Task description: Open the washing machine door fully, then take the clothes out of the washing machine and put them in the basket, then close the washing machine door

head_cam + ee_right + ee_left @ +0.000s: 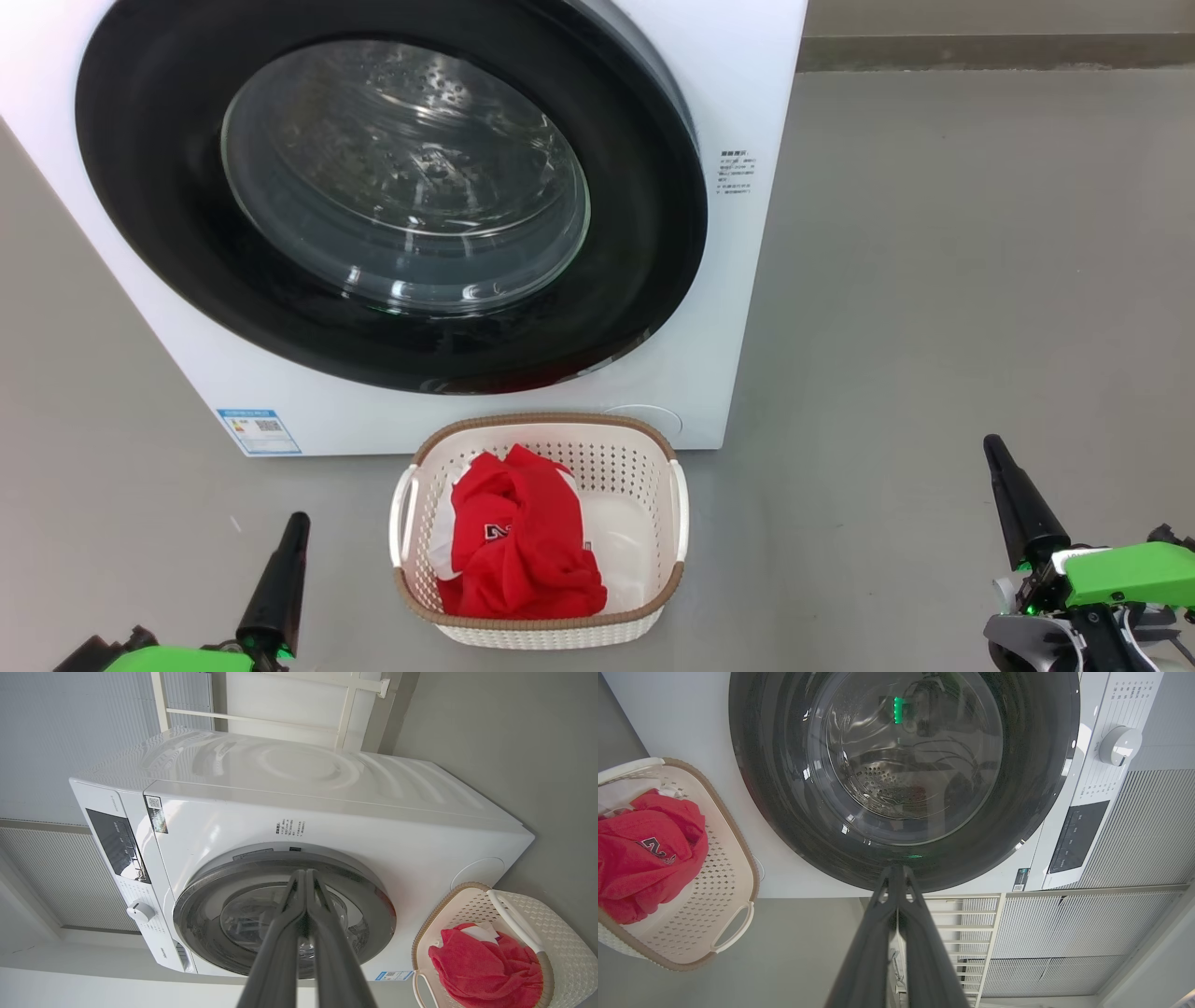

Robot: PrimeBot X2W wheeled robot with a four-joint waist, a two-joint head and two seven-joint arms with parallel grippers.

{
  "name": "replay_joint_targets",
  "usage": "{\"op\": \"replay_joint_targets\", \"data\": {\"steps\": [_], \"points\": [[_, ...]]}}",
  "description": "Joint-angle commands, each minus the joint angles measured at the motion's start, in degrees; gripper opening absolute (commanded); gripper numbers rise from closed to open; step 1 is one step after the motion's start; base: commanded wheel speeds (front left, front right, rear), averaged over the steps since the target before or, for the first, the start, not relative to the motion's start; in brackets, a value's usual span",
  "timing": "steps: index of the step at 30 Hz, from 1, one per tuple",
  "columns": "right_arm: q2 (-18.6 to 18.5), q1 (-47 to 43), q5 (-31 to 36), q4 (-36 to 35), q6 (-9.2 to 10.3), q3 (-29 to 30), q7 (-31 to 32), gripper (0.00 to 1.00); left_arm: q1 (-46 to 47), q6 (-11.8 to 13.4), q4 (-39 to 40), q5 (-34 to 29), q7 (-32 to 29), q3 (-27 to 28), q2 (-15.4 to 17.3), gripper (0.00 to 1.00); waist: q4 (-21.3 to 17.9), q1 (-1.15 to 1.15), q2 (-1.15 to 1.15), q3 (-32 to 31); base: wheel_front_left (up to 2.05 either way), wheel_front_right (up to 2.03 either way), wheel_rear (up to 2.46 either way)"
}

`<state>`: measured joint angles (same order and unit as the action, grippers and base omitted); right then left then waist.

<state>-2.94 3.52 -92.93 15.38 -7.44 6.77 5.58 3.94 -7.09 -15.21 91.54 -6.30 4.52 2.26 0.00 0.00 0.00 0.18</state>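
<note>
The white washing machine (747,233) stands ahead with its round black door (149,205) shut flat against the front; behind the glass only the bare steel drum shows. The red clothes (523,551) lie in the cream basket (537,425) on the floor just in front of the machine. My left gripper (295,525) is shut and empty at the lower left, left of the basket. At the lower right, well away from the basket, my right gripper (993,448) is also shut and empty. The wrist views show each pair of fingers (896,877) (306,877) pressed together, pointing at the door.
Grey floor (980,280) stretches to the right of the machine up to a wall base. The machine's control panel (1073,835) and knob (1119,744) sit at its top. White louvred panels (1064,933) stand beside and behind it.
</note>
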Motion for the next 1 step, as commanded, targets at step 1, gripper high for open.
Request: {"op": "replay_joint_targets", "data": {"steps": [1], "points": [[-0.5, 2.6, 0.2, -1.4, -0.05, -0.9, 0.4, 0.0, 2.2, -0.4, 1.2, 0.6, -0.2, 2.0, 0.6, 0.0, 0.0, 0.0, 0.0, 0.0, 0.0, 0.0, 0.0]]}}
